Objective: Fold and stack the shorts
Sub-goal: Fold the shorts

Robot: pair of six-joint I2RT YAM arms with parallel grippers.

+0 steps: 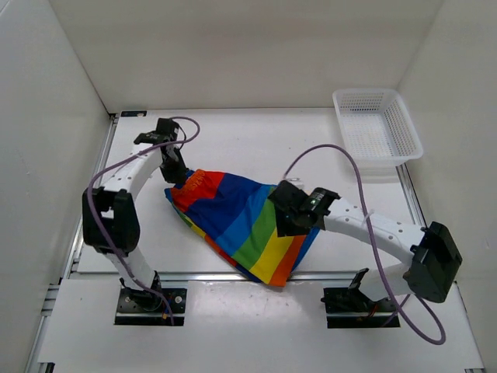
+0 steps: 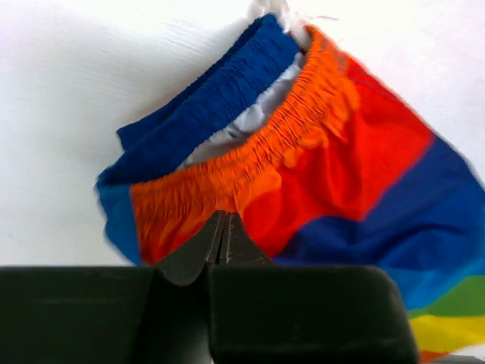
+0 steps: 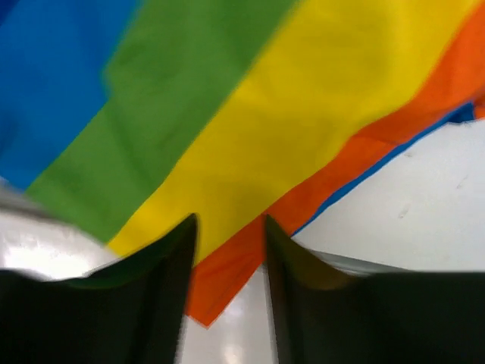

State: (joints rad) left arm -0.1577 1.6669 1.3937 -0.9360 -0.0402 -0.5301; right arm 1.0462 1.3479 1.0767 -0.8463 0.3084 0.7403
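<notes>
Soft, rumpled rainbow-stripe shorts [image 1: 242, 224], approx. triangular

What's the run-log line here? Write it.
left hand shut above shorts waistband | right hand open over hem | shorts on table

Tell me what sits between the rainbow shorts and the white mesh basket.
In the top view, only bare white table lies there, crossed by a loop of purple cable. The shorts and basket lie well apart.
</notes>
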